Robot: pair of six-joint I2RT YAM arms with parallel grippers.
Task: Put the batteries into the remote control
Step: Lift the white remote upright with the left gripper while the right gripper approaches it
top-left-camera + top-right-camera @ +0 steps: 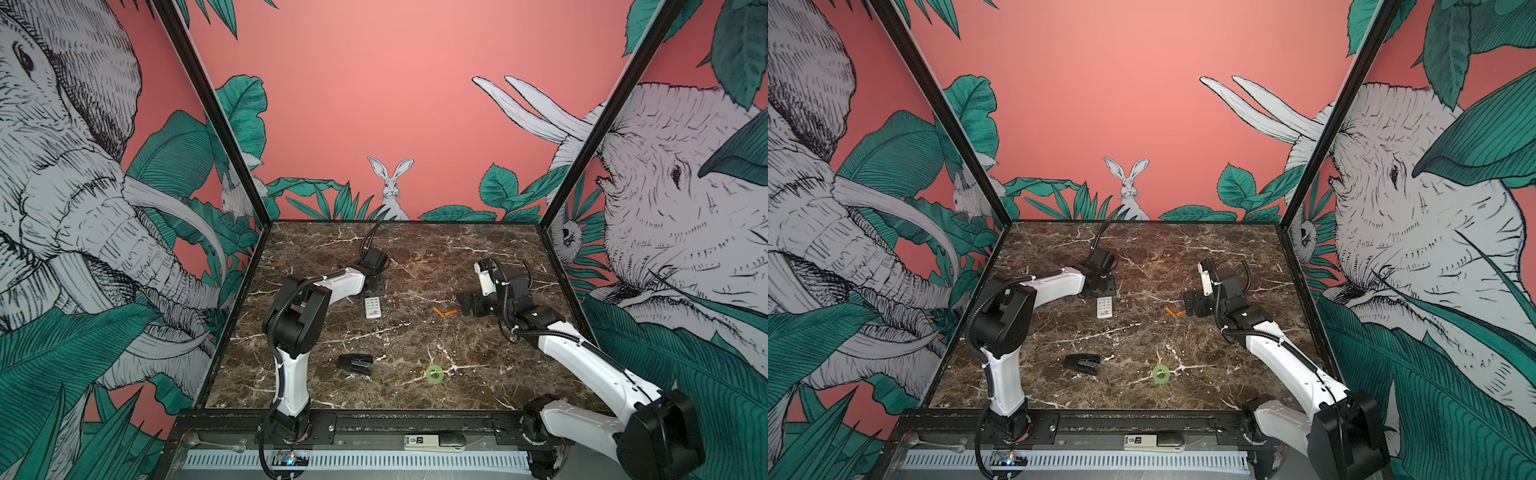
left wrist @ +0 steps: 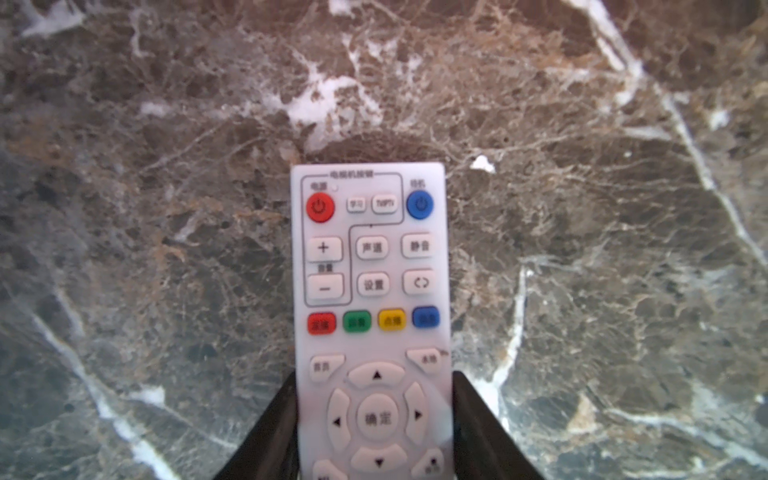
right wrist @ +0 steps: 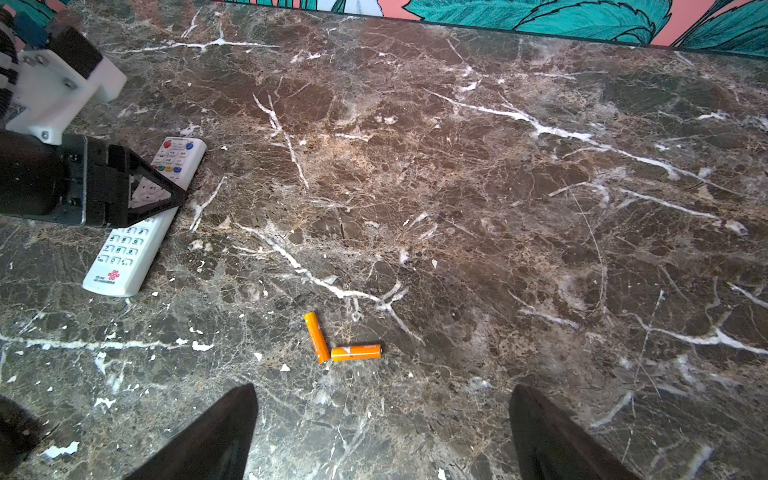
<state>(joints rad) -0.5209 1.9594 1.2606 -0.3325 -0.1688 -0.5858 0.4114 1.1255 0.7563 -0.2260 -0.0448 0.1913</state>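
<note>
We noted that the left arm (image 1: pixel 338 286) and the right arm (image 1: pixel 561 351) shared one build: smooth white link shells set between bulky black joint housings (image 1: pixel 297 322). Black corrugated cable (image 1: pixel 286 291) ran along the links, secured with white ties. A white bracket (image 3: pixel 62 89) carried silver screws. The fingers (image 3: pixel 216 436) were matte black and tapered.

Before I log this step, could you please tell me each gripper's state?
Left gripper: closed on the remote control.
Right gripper: open, empty, near the batteries.
</note>
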